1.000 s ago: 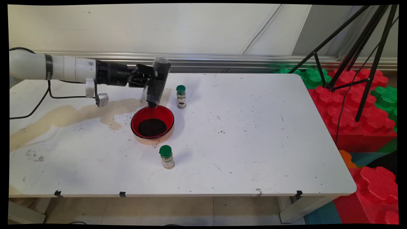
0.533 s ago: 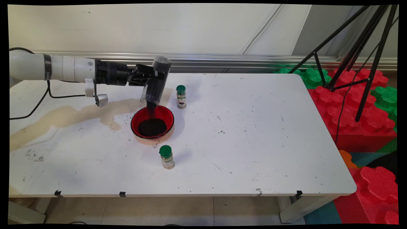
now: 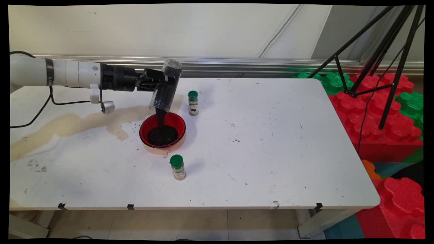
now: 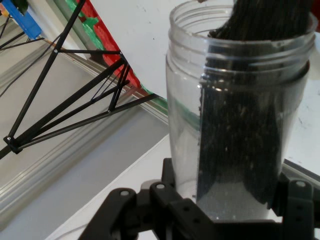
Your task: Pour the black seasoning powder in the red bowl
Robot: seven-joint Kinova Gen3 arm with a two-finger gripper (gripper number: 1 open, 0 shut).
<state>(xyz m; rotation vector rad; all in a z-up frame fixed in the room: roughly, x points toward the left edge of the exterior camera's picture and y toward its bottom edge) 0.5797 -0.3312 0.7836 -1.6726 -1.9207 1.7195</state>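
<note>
Gripping tilted jar, pincer over bowl.

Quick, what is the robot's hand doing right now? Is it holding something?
Gripper: shut on the clear jar, tipped mouth-down over the red bowl, dark grains pouring out.

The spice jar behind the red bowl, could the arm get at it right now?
Probably not yet: the gripper is shut on a clear jar tipped over the bowl. The way to the spice jar itself looks free.
</note>
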